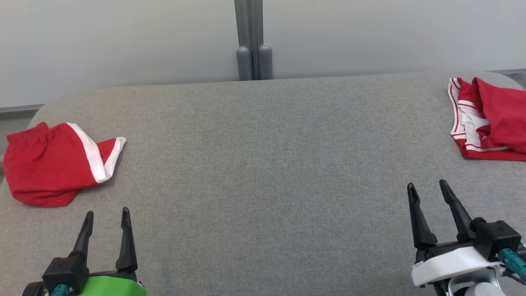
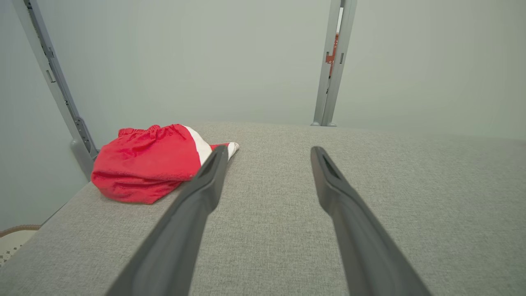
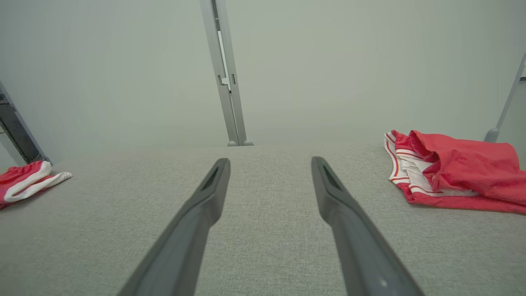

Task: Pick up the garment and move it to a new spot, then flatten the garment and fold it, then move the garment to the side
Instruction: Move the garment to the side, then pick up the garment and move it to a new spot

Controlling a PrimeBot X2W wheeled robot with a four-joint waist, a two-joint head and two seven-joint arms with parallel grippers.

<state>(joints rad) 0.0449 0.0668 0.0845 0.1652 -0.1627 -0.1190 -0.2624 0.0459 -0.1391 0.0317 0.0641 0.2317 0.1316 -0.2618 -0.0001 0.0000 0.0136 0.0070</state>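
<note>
Red left garment (image 1: 45, 168), striped right garment (image 1: 499, 117)

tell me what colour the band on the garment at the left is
White: a broad band across the red garment, clearest in the head view.

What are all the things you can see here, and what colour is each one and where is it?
crumpled garment: one, red with a white band, near the table's left edge.
striped garment: one, red and white with thin stripes, at the table's far right.
table: one, grey fabric top, under both garments.
post: one, grey, upright behind the middle of the table's far edge.
wall: one, pale grey, behind the table.
left gripper: one, dark fingers, open and empty, lower left.
right gripper: one, dark fingers, open and empty, lower right.
</note>
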